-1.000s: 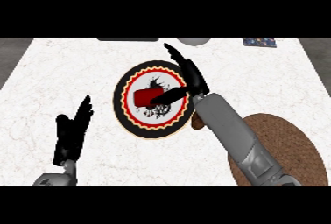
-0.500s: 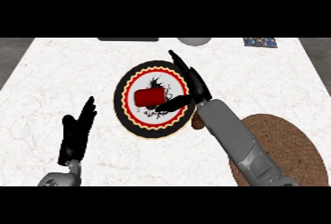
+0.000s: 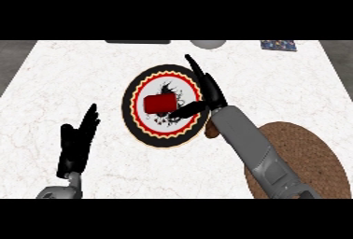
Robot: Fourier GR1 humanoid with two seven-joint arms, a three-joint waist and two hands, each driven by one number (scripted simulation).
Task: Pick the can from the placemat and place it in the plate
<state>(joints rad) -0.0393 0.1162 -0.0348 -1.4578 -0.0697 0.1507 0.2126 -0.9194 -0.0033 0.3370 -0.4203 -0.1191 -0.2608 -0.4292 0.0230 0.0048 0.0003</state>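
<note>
A red can (image 3: 159, 102) lies on the plate (image 3: 141, 130), which has a black rim, red and yellow rings and a white middle with a black pattern. My right hand (image 3: 205, 93) hovers just right of the can, fingers straight and pointing away, thumb stretched toward the can without closing on it. The round brown placemat (image 3: 310, 154) lies at the lower right, partly under my right forearm. My left hand (image 3: 77, 144) rests open at the lower left, fingers up.
The white marble counter ends at dark edges on the left and right. A grey bowl-like object (image 3: 209, 44), a dark flat item (image 3: 138, 42) and a patterned blue item (image 3: 279, 45) sit along the far edge.
The right hand has drawn back from the can, its fingers straightening, and the can now lies free on the plate. The left hand has barely shifted.
</note>
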